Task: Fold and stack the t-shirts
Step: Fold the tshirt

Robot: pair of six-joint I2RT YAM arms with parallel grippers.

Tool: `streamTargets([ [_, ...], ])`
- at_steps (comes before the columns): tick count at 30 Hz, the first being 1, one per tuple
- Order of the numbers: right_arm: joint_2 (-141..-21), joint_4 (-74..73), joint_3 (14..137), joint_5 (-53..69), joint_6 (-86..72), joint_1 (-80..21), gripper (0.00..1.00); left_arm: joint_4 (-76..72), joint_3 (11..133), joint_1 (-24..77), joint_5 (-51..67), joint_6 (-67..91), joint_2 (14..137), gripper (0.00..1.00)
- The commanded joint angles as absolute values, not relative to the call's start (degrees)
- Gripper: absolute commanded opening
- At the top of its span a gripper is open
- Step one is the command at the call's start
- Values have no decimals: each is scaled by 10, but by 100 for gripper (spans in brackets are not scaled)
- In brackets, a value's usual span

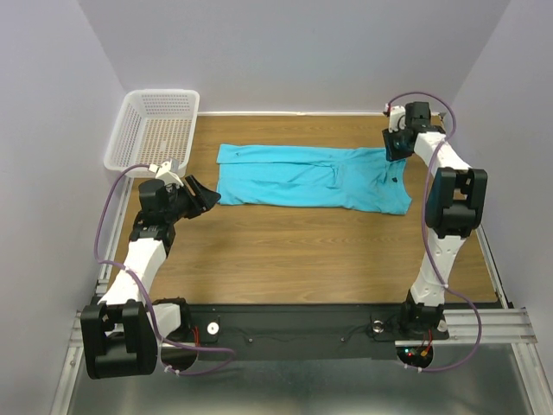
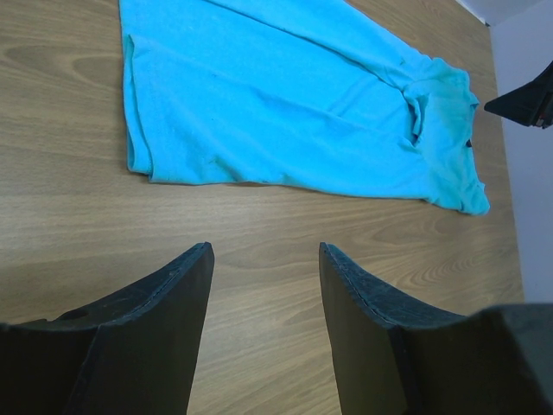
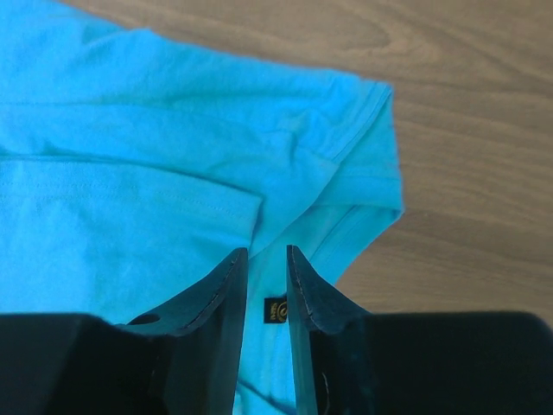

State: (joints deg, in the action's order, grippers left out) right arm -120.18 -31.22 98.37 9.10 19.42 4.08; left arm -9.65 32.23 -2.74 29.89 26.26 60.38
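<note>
shirt [image 1: 311, 177] lies flat, upper centre of the surface [image 1: 302, 259]. My left jaws are spread over bare wood by its hem. My right jaws are nearly together at the collar; can't tell if cloth's caught. Risk: a thin nip grabs one layer and the fold drags crooked.

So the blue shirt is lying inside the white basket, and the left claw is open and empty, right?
No. The top view shows the blue shirt lying flat on the wooden table, beside the white basket, not inside it. The left claw is open and empty.
</note>
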Motion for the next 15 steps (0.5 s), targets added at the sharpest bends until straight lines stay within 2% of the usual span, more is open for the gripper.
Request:
streamTargets([
  [1, -1215, -292, 1029, 68, 215, 39, 31, -120, 322, -31, 311, 262, 603, 63],
  [9, -1120, -294, 916, 154, 194, 42, 42, -114, 321, -31, 313, 258, 597, 63],
  [15, -1084, -298, 834, 214, 210, 81, 41, -114, 323, -31, 320, 258, 604, 63],
])
